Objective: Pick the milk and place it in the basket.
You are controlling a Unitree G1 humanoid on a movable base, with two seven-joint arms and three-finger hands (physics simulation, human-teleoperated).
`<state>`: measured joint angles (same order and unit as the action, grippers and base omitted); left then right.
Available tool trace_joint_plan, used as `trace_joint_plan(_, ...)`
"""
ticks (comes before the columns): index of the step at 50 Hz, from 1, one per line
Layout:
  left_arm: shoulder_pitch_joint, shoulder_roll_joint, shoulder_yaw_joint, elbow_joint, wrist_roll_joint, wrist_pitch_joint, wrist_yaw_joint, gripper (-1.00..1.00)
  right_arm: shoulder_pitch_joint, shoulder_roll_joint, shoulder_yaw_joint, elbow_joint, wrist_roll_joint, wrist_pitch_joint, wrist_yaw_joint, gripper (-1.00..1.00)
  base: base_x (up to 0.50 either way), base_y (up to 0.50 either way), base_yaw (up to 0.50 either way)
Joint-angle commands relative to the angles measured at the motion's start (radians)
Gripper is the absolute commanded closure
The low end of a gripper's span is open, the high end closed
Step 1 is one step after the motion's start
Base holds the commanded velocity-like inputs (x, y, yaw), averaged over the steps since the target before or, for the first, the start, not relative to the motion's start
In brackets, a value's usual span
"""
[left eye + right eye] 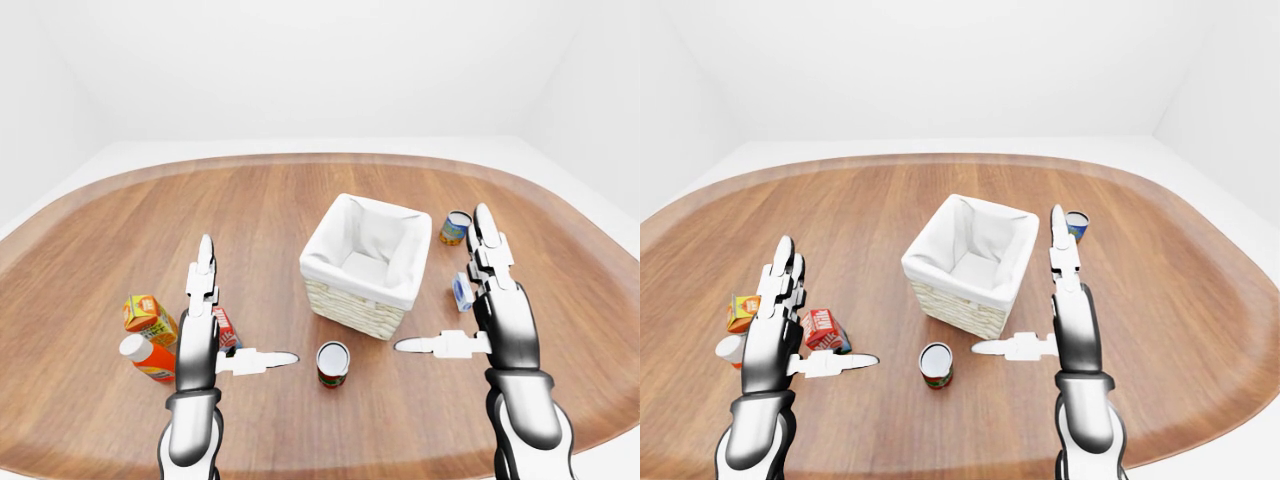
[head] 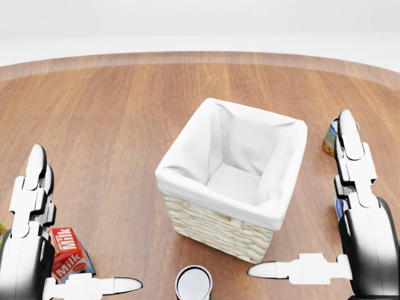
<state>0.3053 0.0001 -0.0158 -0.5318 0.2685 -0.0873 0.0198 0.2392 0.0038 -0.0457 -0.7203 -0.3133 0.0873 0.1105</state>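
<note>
In the left-eye view, my left hand (image 1: 203, 330) is spread wide, fingers pointing up the picture and thumb stuck out toward the basket (image 1: 365, 263); it holds nothing. The milk (image 1: 226, 330) peeks out just beside that hand on the basket's side, mostly hidden, and lies well to the left of the basket and lower in the picture. My right hand (image 1: 490, 310) is also wide open and empty, right of the basket, so it is much the farther of the 2.

In the head view, the milk (image 2: 65, 252) sits at the bottom left, down and left from the basket's near corner, right against the inner edge of my left hand (image 2: 28, 237). It is a red carton with white "Milk" lettering, standing upright, I judge, with its printed face turned partly toward the basket.

In the right-eye view, the carton (image 1: 824, 330) shows best: short, red with a blue base, just right of my left palm, between it and the basket. I reckon the left hand should take it, closing sideways.
</note>
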Motion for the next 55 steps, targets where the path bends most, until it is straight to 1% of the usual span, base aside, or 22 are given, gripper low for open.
trace_joint_plan(1, -0.003, 0.0, 0.002, 0.003, 0.0, 0.0, 0.0, -1.0, 0.005, 0.0, 0.004, 0.0, -0.005, -0.006, -0.003, -1.0, 0.26, 0.0, 0.0)
trace_joint_plan(5, -0.001, 0.0, 0.0, 0.004, 0.001, 0.0, 0.001, -1.0, 0.004, -0.001, 0.003, 0.006, -0.007, -0.009, -0.003, -1.0, 0.04, 0.0, 0.0)
trace_joint_plan(6, -0.002, 0.0, 0.0, 0.004, 0.001, 0.0, 0.001, -1.0, 0.0, -0.001, 0.002, 0.011, -0.007, -0.004, -0.003, -1.0, 0.0, 0.0, 0.0)
trace_joint_plan(11, -0.002, 0.0, 0.0, 0.005, 0.001, 0.0, 0.001, -1.0, 0.002, 0.0, 0.0, 0.003, -0.002, -0.002, -0.001, -1.0, 0.0, 0.0, 0.0)
trace_joint_plan(13, -0.006, 0.001, 0.001, 0.013, 0.004, 0.0, 0.003, -1.0, 0.006, 0.0, 0.0, 0.005, -0.001, -0.017, -0.003, -1.0, 0.0, 0.0, 0.0)
trace_joint_plan(17, -0.023, 0.001, 0.013, 0.027, 0.008, 0.0, 0.004, -1.0, 0.006, 0.0, 0.0, 0.008, 0.001, -0.02, -0.002, -1.0, 0.0, 0.0, 0.0)
trace_joint_plan(19, -0.028, 0.007, 0.011, 0.031, -0.021, 0.0, -0.032, -1.0, 0.008, 0.001, 0.001, 0.004, 0.003, -0.02, -0.002, -1.0, 0.0, 0.0, 0.0)
trace_joint_plan(20, -0.037, 0.008, 0.014, 0.047, -0.001, 0.0, -0.028, -1.0, 0.008, 0.001, 0.001, 0.002, 0.003, -0.019, -0.001, -1.0, 0.0, 0.0, 0.0)
trace_joint_plan(23, -0.062, 0.006, 0.034, 0.081, 0.04, 0.0, 0.01, -1.0, 0.008, 0.001, 0.001, 0.002, 0.006, -0.018, 0.0, -1.0, 0.0, 0.0, 0.0)
trace_joint_plan(25, -0.057, 0.014, 0.047, 0.07, 0.021, 0.0, -0.012, -1.0, 0.01, 0.001, 0.004, 0.001, 0.004, -0.018, 0.0, -1.0, 0.0, 0.0, 0.0)
trace_joint_plan(28, -0.065, 0.011, 0.076, 0.054, 0.002, 0.0, -0.031, -1.0, 0.011, 0.001, 0.005, 0.003, 0.004, -0.02, 0.0, -1.0, 0.0, 0.0, 0.0)
trace_joint_plan(31, -0.082, 0.008, 0.11, 0.06, 0.006, 0.0, -0.026, -1.0, 0.009, 0.0, 0.007, 0.005, 0.002, -0.021, 0.0, -1.0, 0.0, 0.0, 0.0)
trace_joint_plan(33, -0.094, 0.011, 0.137, 0.058, -0.034, 0.0, -0.047, -1.0, 0.011, 0.001, 0.01, 0.0, 0.0, -0.018, 0.0, -1.0, 0.0, 0.0, 0.0)
trace_joint_plan(35, -0.121, 0.013, 0.167, 0.093, -0.029, 0.0, -0.031, -1.0, 0.014, 0.0, 0.012, -0.002, 0.001, -0.02, 0.001, -1.0, 0.0, 0.0, 0.0)
trace_joint_plan(39, -0.137, 0.017, 0.185, 0.109, -0.044, 0.0, -0.041, -1.0, 0.008, -0.001, 0.01, 0.006, 0.002, -0.019, 0.0, -1.0, 0.0, 0.0, 0.0)
trace_joint_plan(46, -0.132, 0.013, 0.202, 0.074, -0.047, 0.0, -0.047, -1.0, 0.009, -0.001, 0.012, 0.003, 0.002, -0.016, 0.0, -1.0, 0.0, 0.0, 0.0)
trace_joint_plan(55, -0.161, 0.024, 0.221, 0.116, -0.052, 0.0, -0.037, -1.0, 0.013, -0.001, 0.016, -0.002, 0.001, -0.017, 0.001, -1.0, 0.0, 0.0, 0.0)
